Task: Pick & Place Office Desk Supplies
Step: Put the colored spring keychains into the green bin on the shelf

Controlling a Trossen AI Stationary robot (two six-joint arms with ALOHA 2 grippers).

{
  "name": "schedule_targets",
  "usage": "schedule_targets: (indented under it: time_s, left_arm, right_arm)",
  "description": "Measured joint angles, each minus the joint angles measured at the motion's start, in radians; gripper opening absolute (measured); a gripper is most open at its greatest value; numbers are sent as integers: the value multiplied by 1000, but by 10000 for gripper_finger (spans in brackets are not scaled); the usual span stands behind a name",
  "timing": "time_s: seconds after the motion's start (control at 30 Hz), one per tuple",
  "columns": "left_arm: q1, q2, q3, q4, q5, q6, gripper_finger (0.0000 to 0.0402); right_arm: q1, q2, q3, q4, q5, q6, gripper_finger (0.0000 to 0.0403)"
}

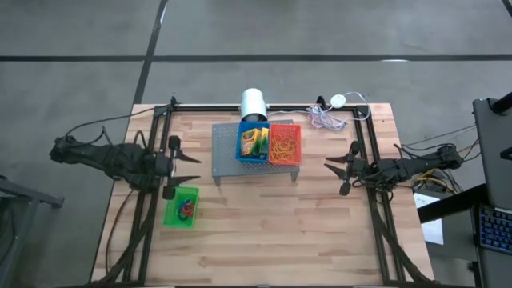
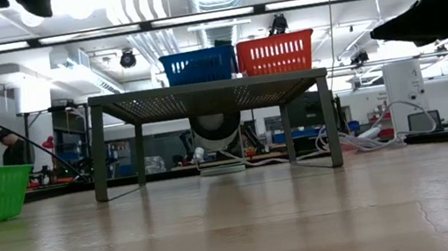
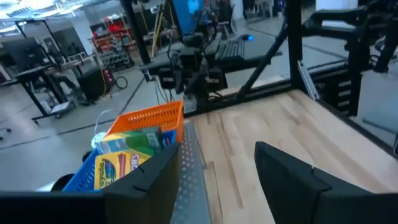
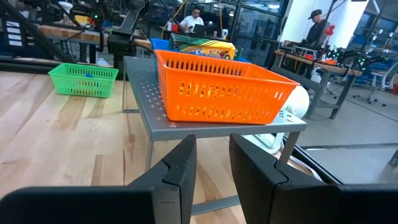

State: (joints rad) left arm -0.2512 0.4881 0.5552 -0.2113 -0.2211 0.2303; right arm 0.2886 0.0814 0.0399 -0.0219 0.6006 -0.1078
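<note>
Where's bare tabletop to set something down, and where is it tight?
Bare wood spans the near half of the wooden table, between the green mesh basket and the right claw. Crowded: the grey perforated metal stand carrying blue basket and red-orange basket, and the white cables behind.

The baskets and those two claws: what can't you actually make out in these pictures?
- Green basket: from above, red and blue bits lie inside, too small to identify; the low view shows only its mesh wall.
- Red basket: thin tan loops from above, too tangled to count.
- Crayon box in the blue basket: its lettering is too small.
- Left gripper and right gripper both hang open; the low view cuts off their fingertips.
</note>
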Motion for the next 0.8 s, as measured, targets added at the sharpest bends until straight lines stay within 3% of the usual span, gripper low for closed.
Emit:
schedule_targets:
  time_s: [0.27,0.37,0.47,0.63,0.8]
  left_arm:
    - [0,1,0,-6,1,58,209]
    - [0,3,0,-77,2,46,209]
    - [1,-5,2,-89,-15,-83,209]
    - [2,19,2,-111,-147,-326,209]
    - [2,51,5,-172,-180,-504,209]
  right_arm:
    - [0,0,0,0,0,0,91]
    - [0,0,0,0,0,0,91]
    - [0,0,0,0,0,0,91]
    - [0,0,0,0,0,0,91]
    - [0,0,0,0,0,0,91]
